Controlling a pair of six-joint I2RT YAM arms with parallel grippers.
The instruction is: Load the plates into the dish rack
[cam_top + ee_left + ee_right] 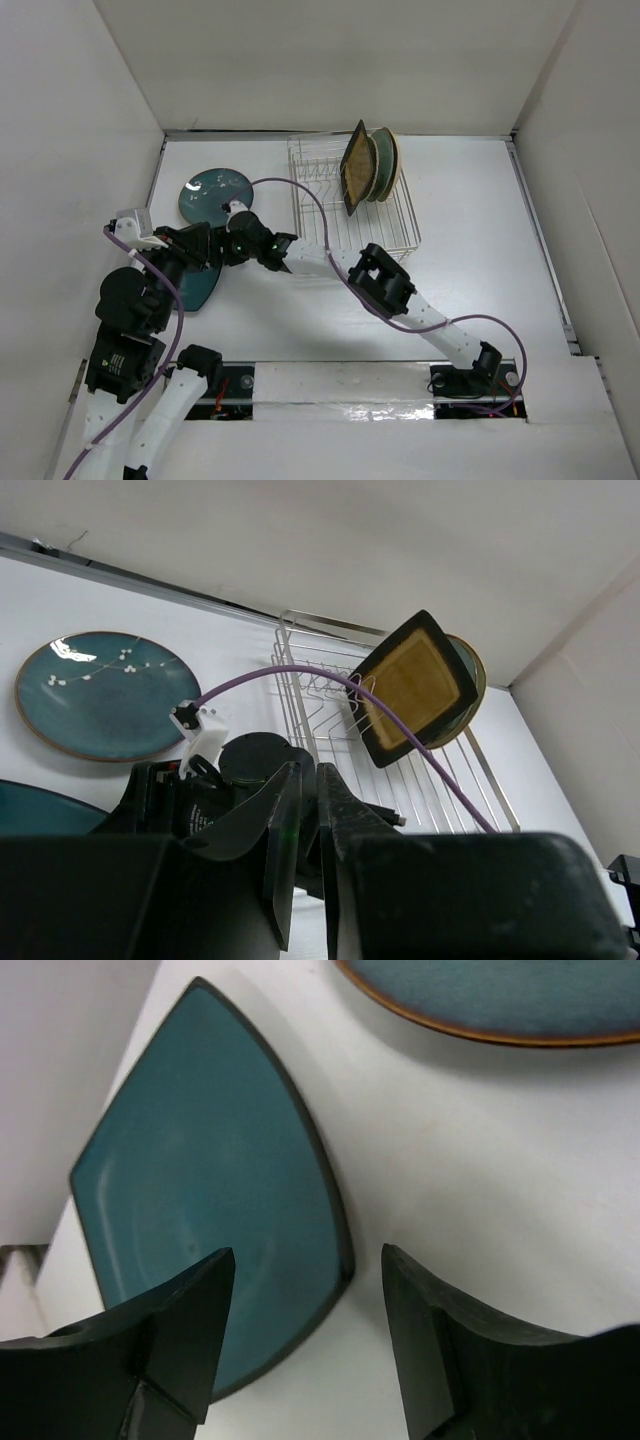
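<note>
White tabletop: right gripper [308, 1265], spread wide and empty, brackets the dark teal plate [210, 1180] at its corner for pickup; left gripper [308, 825] nearly closed, empty.

white table [480, 270], plain white walls [340, 60] on three sides — even, bright light, soft shadows
</note>
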